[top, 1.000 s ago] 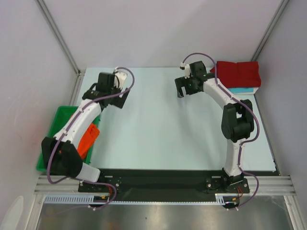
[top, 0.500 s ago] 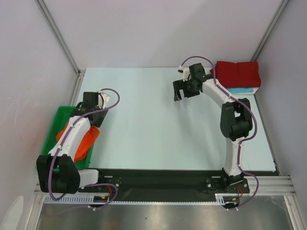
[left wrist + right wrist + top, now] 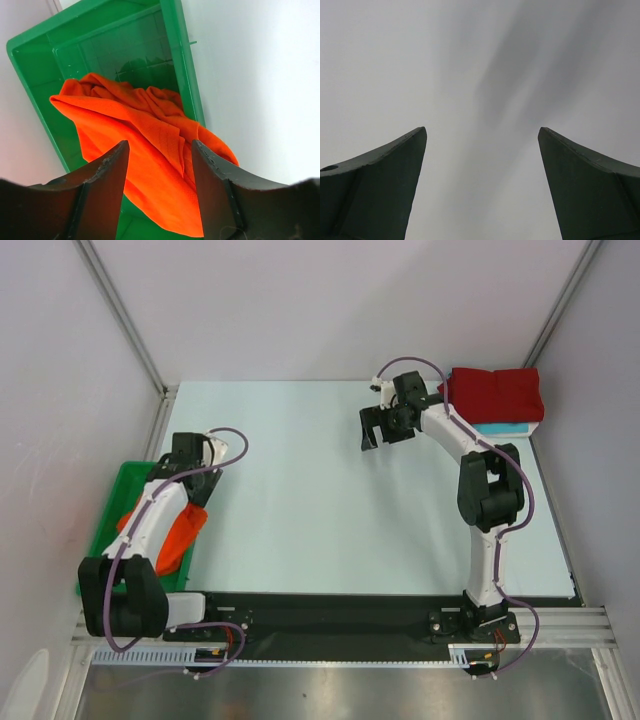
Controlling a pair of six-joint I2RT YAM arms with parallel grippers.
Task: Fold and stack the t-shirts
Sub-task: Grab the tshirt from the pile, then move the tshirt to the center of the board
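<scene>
Left fingers (image 3: 106, 186) apart, orange t-shirt (image 3: 150, 145) in green tray (image 3: 175, 60)

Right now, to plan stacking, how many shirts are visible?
3: an orange shirt bunched in the green tray, a red shirt on a turquoise shirt far right. The heap may hide more.

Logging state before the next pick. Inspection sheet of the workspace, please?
Surface: pale table, no stains seen.
Job's things: orange t-shirts crumpled in the green tray, count unclear; dark red t-shirt folded on turquoise t-shirt, far right corner.
Clutter: nothing seen.
Grippers: left gripper open above the orange cloth; right gripper open, empty, over the table.
Cables: purple cables looped along both arms, no snag seen.
Surroundings: white walls.
</scene>
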